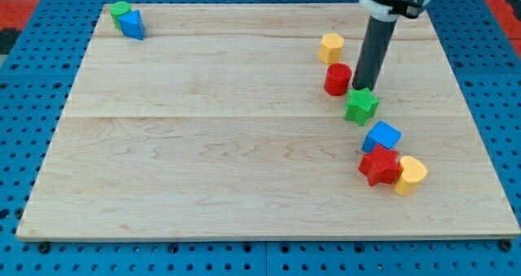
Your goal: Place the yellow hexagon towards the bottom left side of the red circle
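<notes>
The yellow hexagon (330, 47) lies near the view's upper right on the wooden board (203, 146). The red circle (338, 79) sits just below it, slightly to the right, a small gap apart. My tip (363, 89) stands right of the red circle and just above the green star (361, 106), close to both. The rod rises from there toward the view's top.
A blue block (381, 136), a red star (380, 166) and a yellow heart-like block (410, 175) cluster at the lower right. A green block (120, 10) and a blue block (132, 24) sit at the top left corner. Blue pegboard surrounds the board.
</notes>
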